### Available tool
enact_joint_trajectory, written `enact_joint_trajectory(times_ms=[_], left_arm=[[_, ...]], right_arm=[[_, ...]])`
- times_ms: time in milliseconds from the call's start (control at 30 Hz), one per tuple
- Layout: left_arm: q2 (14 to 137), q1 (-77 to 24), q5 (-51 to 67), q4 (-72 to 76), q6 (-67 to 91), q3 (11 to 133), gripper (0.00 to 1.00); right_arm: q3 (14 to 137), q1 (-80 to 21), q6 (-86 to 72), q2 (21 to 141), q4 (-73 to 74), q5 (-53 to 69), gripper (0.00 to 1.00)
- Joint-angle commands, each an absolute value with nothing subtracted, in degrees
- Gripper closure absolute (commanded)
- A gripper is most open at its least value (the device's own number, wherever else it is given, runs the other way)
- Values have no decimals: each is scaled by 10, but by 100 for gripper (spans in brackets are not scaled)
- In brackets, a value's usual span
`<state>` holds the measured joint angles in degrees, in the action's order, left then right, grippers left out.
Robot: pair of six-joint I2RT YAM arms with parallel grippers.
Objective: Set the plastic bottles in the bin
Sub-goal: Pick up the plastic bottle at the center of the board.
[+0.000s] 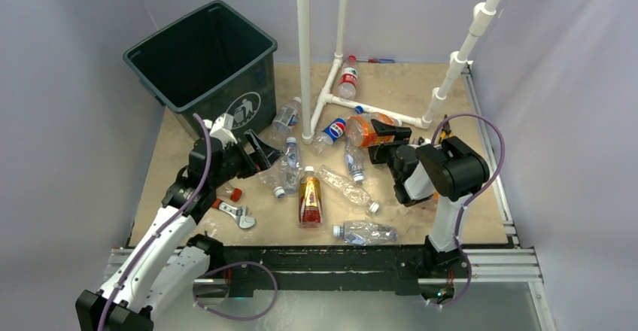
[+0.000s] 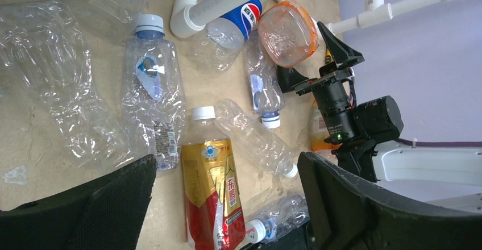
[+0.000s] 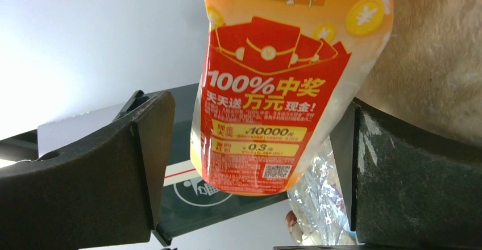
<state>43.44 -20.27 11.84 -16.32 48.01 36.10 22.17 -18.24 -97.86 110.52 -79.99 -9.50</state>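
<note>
Hardly any of the job looks done. The dark green bin stands at the far left corner of the desk, and no bottle shows inside it in the top view, though its floor is dark. About ten plastic bottles lie scattered across the middle of the desk, one red-labelled bottle far off beside the white pipe frame. By my reading, all of them are left to move.

The right claw is spread wide around the orange-labelled bottle. The bottle sits between the two fingers, with a clear gap on the left side and the right side close to, perhaps touching, its finger. It lies just right of the pipe foot, well apart from the bin.

The left claw is also spread and pinches nothing. It hangs just right of the bin's near corner, above a gold-and-red bottle and a blue-capped clear bottle. A red-handled wrench lies near it.
</note>
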Motion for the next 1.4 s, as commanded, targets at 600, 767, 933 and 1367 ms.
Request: enact_joint_trajectory(times_ms=[600, 767, 933, 1367], left_arm=[[399, -201, 88, -211, 463, 411, 6], [392, -201, 81, -212, 454, 418, 6], [399, -201, 68, -237, 427, 451, 6], [358, -202, -32, -195, 334, 535, 1]], right_arm=[[201, -179, -875, 1068, -834, -58, 45], [131, -179, -820, 993, -878, -14, 53], [75, -179, -718, 834, -848, 80, 55], [261, -284, -274, 315, -107, 233, 62]])
